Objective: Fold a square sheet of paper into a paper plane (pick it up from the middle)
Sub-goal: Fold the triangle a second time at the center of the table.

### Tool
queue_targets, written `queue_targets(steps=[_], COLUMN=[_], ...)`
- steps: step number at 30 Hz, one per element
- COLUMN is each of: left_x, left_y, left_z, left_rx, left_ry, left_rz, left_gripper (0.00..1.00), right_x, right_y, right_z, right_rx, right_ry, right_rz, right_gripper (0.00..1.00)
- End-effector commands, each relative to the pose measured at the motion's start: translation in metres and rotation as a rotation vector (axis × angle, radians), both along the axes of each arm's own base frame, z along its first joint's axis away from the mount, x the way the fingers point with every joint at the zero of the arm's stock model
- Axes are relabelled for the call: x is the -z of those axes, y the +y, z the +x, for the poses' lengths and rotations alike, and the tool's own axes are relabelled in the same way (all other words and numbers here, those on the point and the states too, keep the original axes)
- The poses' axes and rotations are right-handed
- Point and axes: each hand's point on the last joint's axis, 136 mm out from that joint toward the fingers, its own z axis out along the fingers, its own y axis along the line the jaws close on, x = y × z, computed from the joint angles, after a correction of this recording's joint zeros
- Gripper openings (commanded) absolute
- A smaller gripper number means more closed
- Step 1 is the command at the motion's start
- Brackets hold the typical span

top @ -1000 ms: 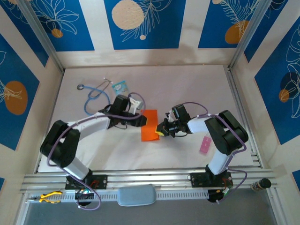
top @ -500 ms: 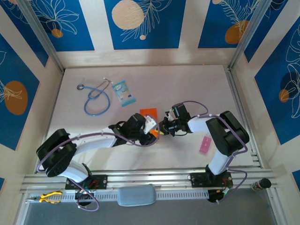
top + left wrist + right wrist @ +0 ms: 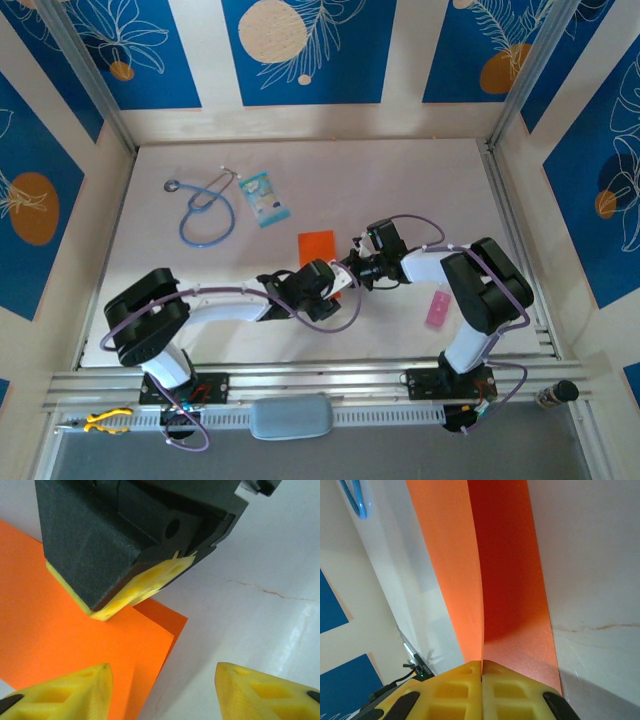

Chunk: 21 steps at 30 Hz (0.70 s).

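The orange sheet of paper (image 3: pixel 316 247) lies mid-table, folded into two layers. In the right wrist view the sheet of paper (image 3: pixel 465 565) rises as a lighter flap and a darker flap, and my right gripper (image 3: pixel 482 666) is shut on the edge where they meet. In the left wrist view the sheet of paper (image 3: pixel 60 645) fills the left side, with a lower layer showing past its right edge. My left gripper (image 3: pixel 165 695) is open just above it, one finger over the paper and the other over bare table. The right gripper's yellow finger (image 3: pixel 145 582) presses the paper from the far side. From above, the left gripper (image 3: pixel 338 284) sits close to the right gripper (image 3: pixel 351 271).
A blue stethoscope (image 3: pixel 205 207) and a light-blue packet (image 3: pixel 264 197) lie at the back left. A small pink strip (image 3: pixel 437 309) rests by the right arm. The stethoscope's blue tube (image 3: pixel 355 497) shows at the right wrist view's top left.
My left arm swung from the paper's far-left side round to its near side, ending next to the right gripper. Less orange paper shows from above. The right gripper stayed in place.
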Motion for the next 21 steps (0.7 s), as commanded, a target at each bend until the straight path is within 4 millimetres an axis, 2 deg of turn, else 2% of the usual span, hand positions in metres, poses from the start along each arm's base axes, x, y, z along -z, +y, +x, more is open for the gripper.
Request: queue_targets(steps=[1, 8, 21], left_x=[-0.0027, 0.0000, -0.0006], left_y=[-0.0029, -0.0062, -0.0071], left_z=[0.0097, 0.0132, 0.0137], left_rx=[-0.013, -0.023, -0.021], left_ry=[-0.074, -0.094, -0.101], left_rz=[0.050, 0.069, 0.069], left_gripper=[0.57, 0.51, 0.22], right_x=[-0.0138, -0.0137, -0.0145], right_y=[0.0055, 0.0050, 0.0027], right_z=[0.0006, 0.0005, 0.0013], right_rx=[-0.016, -0.017, -0.010], right_ry=[-0.002, 0.000, -0.005], right_rz=[0.032, 0.035, 0.035], right_gripper=[0.06, 0.06, 0.07])
